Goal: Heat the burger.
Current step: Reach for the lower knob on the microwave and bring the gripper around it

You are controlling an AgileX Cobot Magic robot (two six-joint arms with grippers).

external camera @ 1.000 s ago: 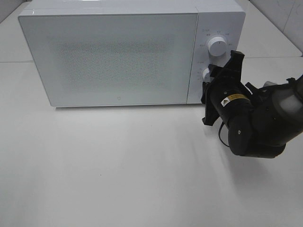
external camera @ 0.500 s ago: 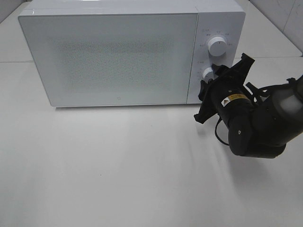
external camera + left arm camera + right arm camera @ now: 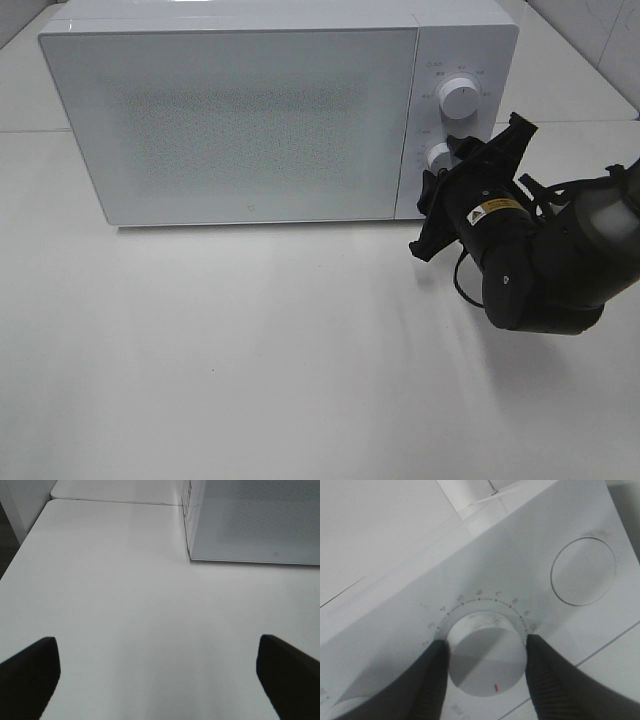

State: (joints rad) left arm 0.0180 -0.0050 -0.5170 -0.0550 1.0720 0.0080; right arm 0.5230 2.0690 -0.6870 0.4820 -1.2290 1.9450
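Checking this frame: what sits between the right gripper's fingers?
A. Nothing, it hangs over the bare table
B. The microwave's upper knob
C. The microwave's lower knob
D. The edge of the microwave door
C: the right gripper has its fingers on either side of the lower knob, while the upper knob stands free above it in the high view.

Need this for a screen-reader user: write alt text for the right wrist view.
Two dark fingers of the right hand press against opposite sides of the numbered dial on a white microwave control panel. A second round dial sits further along the panel.
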